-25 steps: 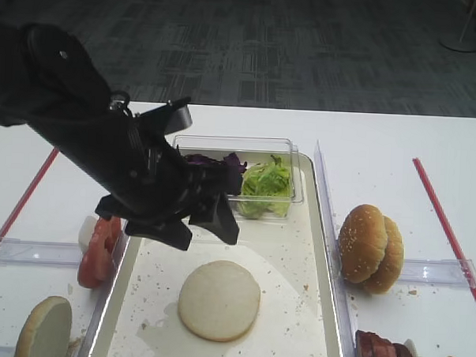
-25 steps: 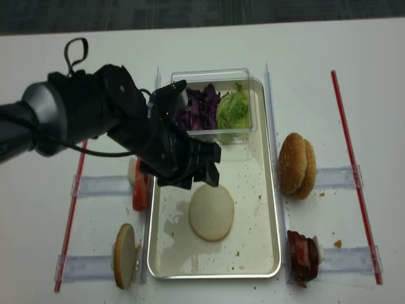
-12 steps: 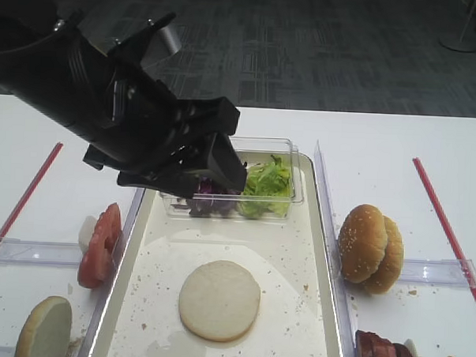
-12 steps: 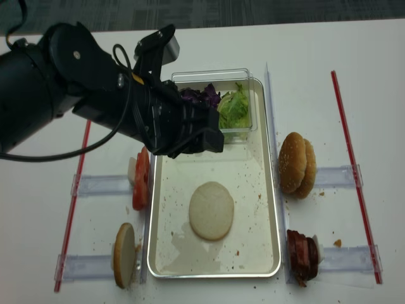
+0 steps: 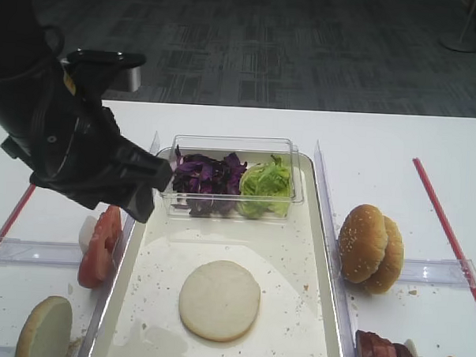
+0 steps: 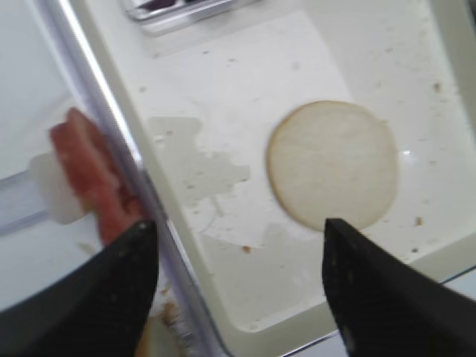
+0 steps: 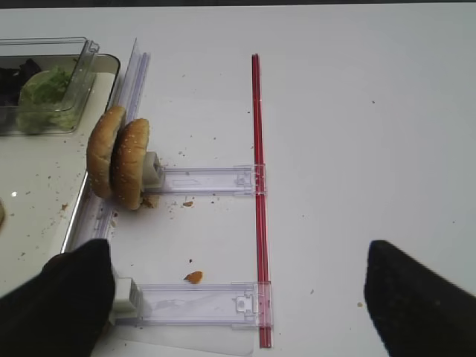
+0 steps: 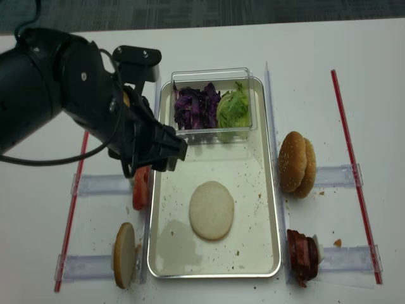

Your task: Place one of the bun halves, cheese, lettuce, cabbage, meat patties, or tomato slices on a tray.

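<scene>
Left gripper [image 6: 236, 286] jaws apart, empty.

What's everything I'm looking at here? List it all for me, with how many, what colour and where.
tray: one, off-white with silvery rim, table centre.
bun half: one, pale cream, flat on the tray.
second bun half: one, cream with tan crust, on edge, left of the tray's near corner.
clear plastic box: one, at the tray's far end.
cabbage: one clump, purple, box's left side.
lettuce: one clump, light green, box's right side.
tomato slices: a few, red, left of the tray.
sesame buns: two, golden, right of the tray.
meat patties: a stack, reddish-brown, near right.
left hand: black, open, empty, above the tray's left edge.
right hand: black, open, empty.
</scene>
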